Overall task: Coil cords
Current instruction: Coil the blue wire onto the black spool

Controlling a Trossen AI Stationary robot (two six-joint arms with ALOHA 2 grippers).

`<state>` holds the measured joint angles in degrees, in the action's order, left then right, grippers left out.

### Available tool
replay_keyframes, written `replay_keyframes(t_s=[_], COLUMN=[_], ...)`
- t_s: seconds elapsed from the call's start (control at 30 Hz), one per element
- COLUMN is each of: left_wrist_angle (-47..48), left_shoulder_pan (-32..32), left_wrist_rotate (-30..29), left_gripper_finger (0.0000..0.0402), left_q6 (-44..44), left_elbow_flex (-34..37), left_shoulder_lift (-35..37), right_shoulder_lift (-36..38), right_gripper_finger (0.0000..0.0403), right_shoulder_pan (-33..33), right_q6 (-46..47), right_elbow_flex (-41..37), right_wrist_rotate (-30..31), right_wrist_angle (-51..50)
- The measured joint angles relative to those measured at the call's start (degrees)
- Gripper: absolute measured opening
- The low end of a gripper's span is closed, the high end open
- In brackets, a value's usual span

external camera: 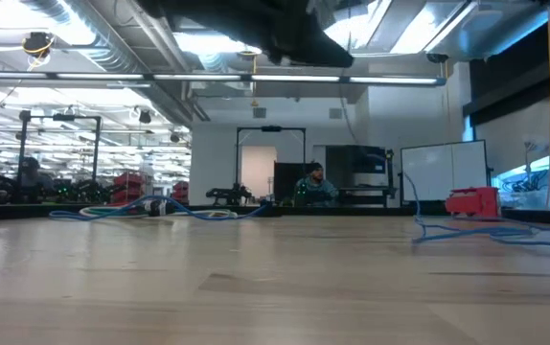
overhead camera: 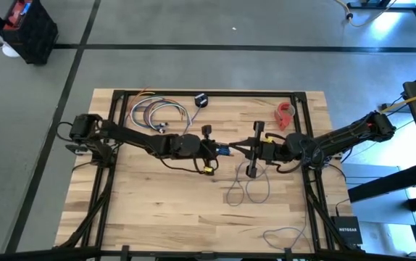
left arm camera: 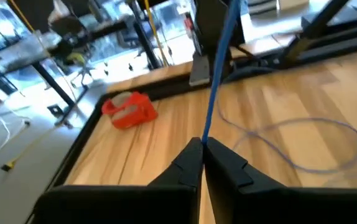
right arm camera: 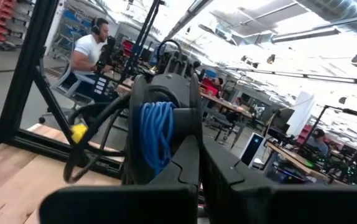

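The left gripper pinches the thin bluish-purple flexible cord, which runs to 12 o'clock; the right gripper is closed beside it.

You see both hands meeting at mid-bench: the left hand just left of the right hand. The cord loops on the bench before them. The tape roll sits behind the right hand.

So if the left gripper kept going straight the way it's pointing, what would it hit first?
Most likely the right arm's base. The right gripper is higher, above the left gripper's line, and the cord pinched in the left fingers runs toward it. Depth is hard to judge.
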<state>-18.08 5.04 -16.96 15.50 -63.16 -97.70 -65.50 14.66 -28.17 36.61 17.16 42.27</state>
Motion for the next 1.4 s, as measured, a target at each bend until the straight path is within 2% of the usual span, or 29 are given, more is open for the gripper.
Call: replay_keyframes(t_s=[0.17, 0.3, 0.47, 0.6, 0.73, 0.9, 1.1, 1.4], left_wrist_angle=[-0.4, 0.2, 0.9, 2.8, 2.2, -3.3, -8.6, -12.8], left_shoulder_pan=[1.0, 1.3, 0.9, 0.2, -1.2, -2.7, -3.6, -3.5], left_wrist_rotate=[0.8, 4.3, 4.5, 4.5, 4.5, 5.7, 14.8, 14.9], left_gripper_finger=[0.0009, 0.0012, 0.0063, 0.011, 0.0134, 0.0138, 0.0134, 0.0134], left_q6=[-1.8, -3.8, -5.0, -2.8, -2.2, -2.0, -2.4, -1.8], left_elbow_flex=[0.0, 0.0, 0.1, 0.1, 0.1, 0.1, 0.1, 0.1], left_shoulder_lift=[0.3, -0.3, -0.4, -0.4, -1.9, -6.0, -8.5, -8.8], right_shoulder_lift=[0.1, 0.1, 0.1, 0.1, 0.1, 0.1, 0.1, 0.1], right_gripper_finger=[0.0005, 0.0005, 0.0005, 0.0005, 0.0005, 0.0005, 0.0005, 0.0005], right_shoulder_pan=[0.0, 0.0, 0.0, 0.0, 0.0, 0.0, 0.0, 0.0], right_q6=[0.1, 0.8, 0.8, 0.8, 0.9, 0.8, 0.8, 0.8], right_elbow_flex=[0.8, 0.9, 1.0, 1.0, 1.0, 1.0, 1.0, 1.0], right_wrist_rotate=[0.0, -0.3, -0.4, -0.5, -0.5, -0.5, -0.6, -0.6], right_wrist_angle=[-0.3, -0.9, -0.8, -1.1, -1.3, -1.3, -1.4, -1.6])
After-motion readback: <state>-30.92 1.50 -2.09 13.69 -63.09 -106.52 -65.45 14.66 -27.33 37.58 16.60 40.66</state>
